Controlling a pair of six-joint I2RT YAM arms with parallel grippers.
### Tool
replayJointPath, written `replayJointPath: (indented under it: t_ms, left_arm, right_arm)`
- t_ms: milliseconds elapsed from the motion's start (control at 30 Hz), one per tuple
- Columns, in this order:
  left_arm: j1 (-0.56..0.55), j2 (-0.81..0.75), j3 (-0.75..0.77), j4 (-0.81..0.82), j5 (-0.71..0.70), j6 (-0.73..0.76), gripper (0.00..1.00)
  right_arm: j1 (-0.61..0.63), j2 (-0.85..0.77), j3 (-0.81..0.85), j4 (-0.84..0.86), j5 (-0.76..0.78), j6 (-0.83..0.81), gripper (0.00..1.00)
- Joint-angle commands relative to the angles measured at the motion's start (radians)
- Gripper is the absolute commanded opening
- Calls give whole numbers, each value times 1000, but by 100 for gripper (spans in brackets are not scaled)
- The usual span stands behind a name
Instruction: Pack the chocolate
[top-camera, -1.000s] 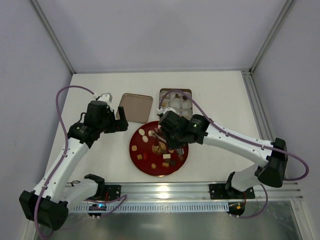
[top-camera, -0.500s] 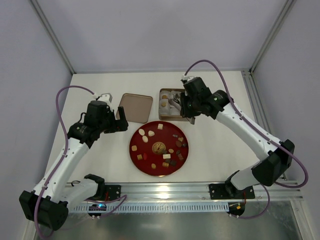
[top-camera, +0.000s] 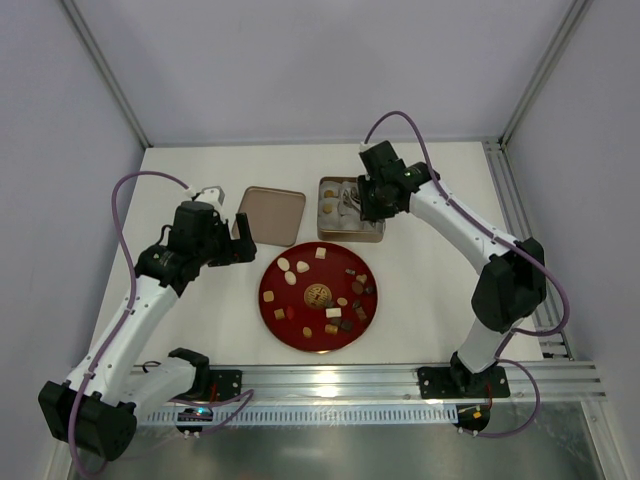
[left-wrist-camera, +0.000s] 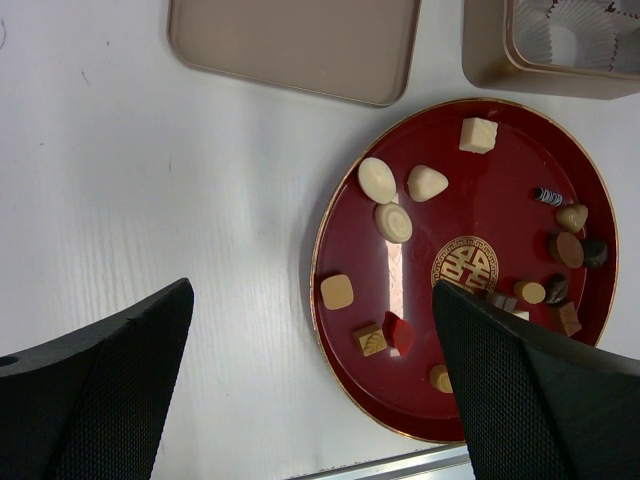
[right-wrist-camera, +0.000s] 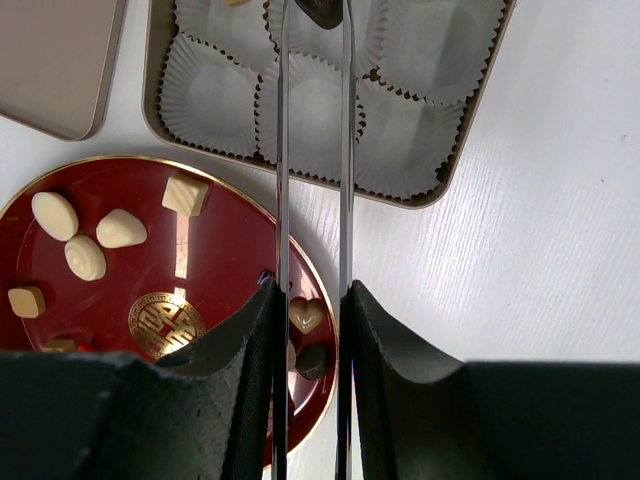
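Several chocolates (top-camera: 322, 297), cream, tan and dark, lie on a round red plate (top-camera: 268, 300); they also show in the left wrist view (left-wrist-camera: 377, 180). My right gripper (top-camera: 352, 200) is shut on metal tongs (right-wrist-camera: 283, 150). The tong tips pinch a dark chocolate (right-wrist-camera: 320, 10) over the middle row of white paper cups (right-wrist-camera: 312, 110) in the gold-brown tin (right-wrist-camera: 440, 195). A few sweets sit in the tin's left cups (top-camera: 328, 207). My left gripper (top-camera: 240, 238) is open and empty, hovering over the table just left of the plate (left-wrist-camera: 480, 190).
The tin's flat lid (top-camera: 272, 215) lies left of the tin (top-camera: 350, 237), behind the plate; it also shows in the left wrist view (left-wrist-camera: 295, 45). An aluminium rail (top-camera: 330, 380) runs along the near edge. A heart-shaped chocolate (right-wrist-camera: 305, 315) lies at the plate's right rim.
My right arm has swung from over the plate back to the tin, carrying the tongs with it. The left arm has not moved.
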Motion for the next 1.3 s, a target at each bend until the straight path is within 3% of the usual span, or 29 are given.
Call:
replayJointPath:
  t_ms: [0, 467, 1033, 1267]
  left_arm:
    - [-2, -4, 7, 6, -2, 2, 100]
    - [-2, -3, 7, 6, 0, 3, 100]
    - [-2, 0, 7, 6, 5, 2, 100]
    - [-2, 0, 7, 6, 5, 3, 100]
  right_arm:
    - [-5, -12, 11, 61, -3, -9, 33]
    - [-6, -9, -47, 76, 23, -10, 34]
    - [-6, -15, -35, 64, 35, -19, 47]
    - [3, -127, -40, 35, -5, -12, 46]
